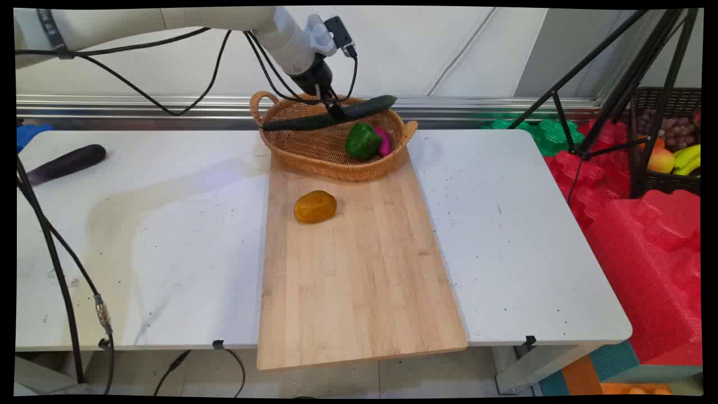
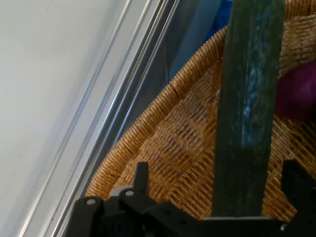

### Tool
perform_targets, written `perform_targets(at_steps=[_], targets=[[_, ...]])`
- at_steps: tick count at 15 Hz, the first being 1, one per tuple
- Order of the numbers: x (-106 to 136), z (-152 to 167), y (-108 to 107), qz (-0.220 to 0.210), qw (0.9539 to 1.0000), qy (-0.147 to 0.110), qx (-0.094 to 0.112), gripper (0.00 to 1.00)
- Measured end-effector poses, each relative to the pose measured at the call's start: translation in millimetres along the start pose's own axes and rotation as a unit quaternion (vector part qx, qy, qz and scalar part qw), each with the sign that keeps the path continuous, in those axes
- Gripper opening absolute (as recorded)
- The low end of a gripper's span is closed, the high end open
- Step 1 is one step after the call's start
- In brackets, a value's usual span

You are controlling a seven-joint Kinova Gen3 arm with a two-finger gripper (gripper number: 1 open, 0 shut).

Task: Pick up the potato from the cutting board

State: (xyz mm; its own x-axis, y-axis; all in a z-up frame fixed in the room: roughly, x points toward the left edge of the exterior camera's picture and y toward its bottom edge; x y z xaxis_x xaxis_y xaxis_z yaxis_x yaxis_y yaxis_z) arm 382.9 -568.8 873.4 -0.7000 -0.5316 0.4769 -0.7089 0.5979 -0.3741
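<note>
From where I stand, the end effector (image 1: 336, 109) hangs over the wicker basket (image 1: 314, 154) at the far middle of the surface (image 1: 168, 235), at about 12 o'clock from the wooden board (image 1: 359, 269). It is open around a long dark cucumber (image 1: 328, 116), near its middle. The cucumber's long axis runs nearly level across the basket, from about 9 o'clock toward 3 o'clock, the right end a little higher and poking past the far rim. I judge it is resting in the basket and not held, though I cannot be sure.

In the basket, at roughly 4 o'clock from the end effector, sit a green pepper (image 1: 362, 140) and a pink thing (image 1: 385, 141) half hidden behind it. A brownish-yellow lump (image 1: 315, 206) lies on the board, well apart. A dark aubergine (image 1: 66, 164) lies near the surface's left edge, its end cut off by cables.

In the hand view the cucumber (image 2: 249, 108) runs up between the open fingers.
</note>
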Motion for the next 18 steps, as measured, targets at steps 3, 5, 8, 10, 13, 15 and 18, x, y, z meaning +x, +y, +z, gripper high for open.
perform_targets(at_steps=[3, 5, 8, 10, 13, 15, 18], targets=[[1, -6, 1, -0.007, 0.9999, 0.008, 0.007, 1.00], [2, -13, 1, -0.014, 0.9997, 0.015, 0.012, 1.00], [6, -30, 3, -0.026, 0.9990, 0.031, 0.020, 1.00], [9, -45, 5, -0.033, 0.9981, 0.045, 0.026, 1.00], [10, -72, 9, -0.046, 0.9963, 0.064, 0.035, 1.00], [8, -97, 17, -0.056, 0.9946, 0.078, 0.039, 1.00], [-5, -134, 35, -0.071, 0.9933, 0.087, 0.029, 1.00]])
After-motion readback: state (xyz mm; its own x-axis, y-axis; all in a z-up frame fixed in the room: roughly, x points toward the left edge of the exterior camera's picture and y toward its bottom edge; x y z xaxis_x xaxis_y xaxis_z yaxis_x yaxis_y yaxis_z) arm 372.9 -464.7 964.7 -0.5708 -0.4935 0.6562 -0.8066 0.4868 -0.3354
